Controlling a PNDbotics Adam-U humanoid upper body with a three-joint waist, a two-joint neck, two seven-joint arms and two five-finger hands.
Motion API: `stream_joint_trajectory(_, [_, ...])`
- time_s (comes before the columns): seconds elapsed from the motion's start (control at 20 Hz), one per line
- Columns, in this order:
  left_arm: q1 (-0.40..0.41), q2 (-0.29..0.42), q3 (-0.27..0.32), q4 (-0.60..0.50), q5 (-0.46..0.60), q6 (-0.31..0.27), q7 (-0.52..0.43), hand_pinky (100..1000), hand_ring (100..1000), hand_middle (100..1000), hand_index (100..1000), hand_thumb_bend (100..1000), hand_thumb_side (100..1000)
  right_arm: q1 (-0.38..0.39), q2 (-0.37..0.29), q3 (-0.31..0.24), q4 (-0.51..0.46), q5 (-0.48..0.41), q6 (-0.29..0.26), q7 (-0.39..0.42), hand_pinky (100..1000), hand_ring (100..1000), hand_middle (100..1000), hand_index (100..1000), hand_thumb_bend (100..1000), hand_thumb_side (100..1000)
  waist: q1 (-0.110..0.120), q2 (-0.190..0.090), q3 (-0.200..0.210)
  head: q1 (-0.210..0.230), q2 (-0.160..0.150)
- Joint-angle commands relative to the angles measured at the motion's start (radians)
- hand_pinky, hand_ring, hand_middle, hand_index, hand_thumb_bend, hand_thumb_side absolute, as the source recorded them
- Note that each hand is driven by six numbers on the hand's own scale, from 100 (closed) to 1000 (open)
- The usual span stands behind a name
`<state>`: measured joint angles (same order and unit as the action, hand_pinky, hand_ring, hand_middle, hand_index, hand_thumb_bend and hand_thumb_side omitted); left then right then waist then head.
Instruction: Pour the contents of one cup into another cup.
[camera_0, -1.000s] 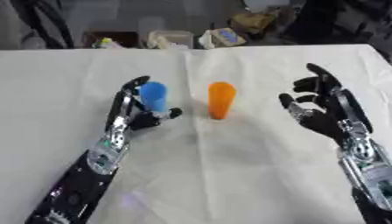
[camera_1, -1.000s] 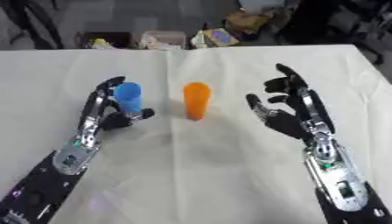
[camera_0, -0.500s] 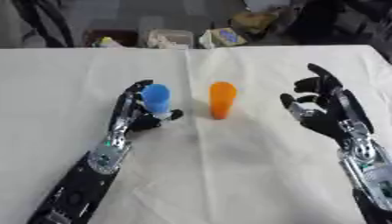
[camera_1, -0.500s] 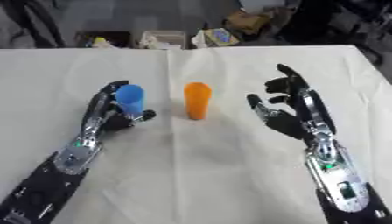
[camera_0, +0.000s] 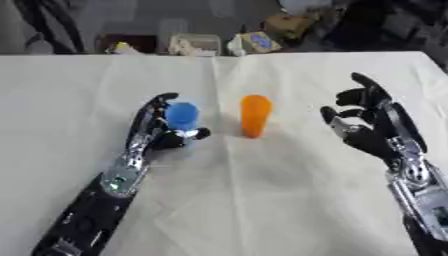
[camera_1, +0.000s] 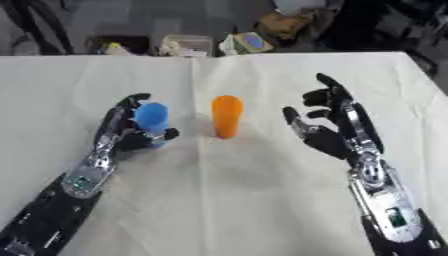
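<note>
the left hand (camera_0: 157, 131) has its fingers and thumb curled round a blue cup (camera_0: 182, 116), which stands upright on the white cloth-covered table (camera_0: 262, 200), left of centre. just beside it, to the right and not touching, an orange cup (camera_0: 255, 115) stands mouth up on the cloth, with a clear gap between the two cups. the right hand (camera_1: 328, 129) hovers well to the right of the orange cup, palm turned toward it, fingers spread and relaxed, holding nothing. nothing lies on the cloth between this hand and the orange cup. a crease in the cloth runs from the far edge down past the orange cup toward the near edge. beyond the table's far edge, on the dark floor, sits a loose clutter: a pale box-like container (camera_0: 195, 44), a small yellow item (camera_0: 120, 47) to its left, and a package with a blue and yellow face (camera_1: 249, 42) to its right. what these are cannot be told. none of it reaches onto the table.
</note>
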<state>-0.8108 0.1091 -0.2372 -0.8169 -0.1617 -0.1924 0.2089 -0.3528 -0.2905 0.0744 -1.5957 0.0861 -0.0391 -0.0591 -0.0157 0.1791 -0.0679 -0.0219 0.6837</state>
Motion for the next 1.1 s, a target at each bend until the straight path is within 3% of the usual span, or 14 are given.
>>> stream_joint_trajectory(0.05, [-0.015, 0.001, -0.004, -0.014, 0.001, 0.004, -0.009, 198, 338, 338, 791, 913, 204, -0.017, -0.008, -0.002, -0.019, -0.001, 0.0, -0.001, 660, 737, 671, 962, 415, 281, -0.002, -0.015, 0.001, 0.002, -0.01])
stream_joint_trajectory(0.35, [-0.015, 0.006, -0.011, -0.055, -0.005, 0.014, 0.015, 153, 290, 288, 755, 734, 149, -0.019, -0.008, -0.002, -0.019, -0.001, 0.0, 0.0, 660, 737, 671, 962, 413, 281, -0.002, -0.016, 0.005, 0.005, -0.011])
stream_joint_trajectory(1.1, [-0.013, 0.013, -0.025, -0.117, 0.002, 0.03, 0.032, 127, 259, 255, 708, 627, 108, -0.019, -0.01, -0.002, -0.02, -0.002, 0.0, -0.001, 660, 734, 671, 962, 406, 281, -0.004, -0.019, 0.01, 0.004, -0.014])
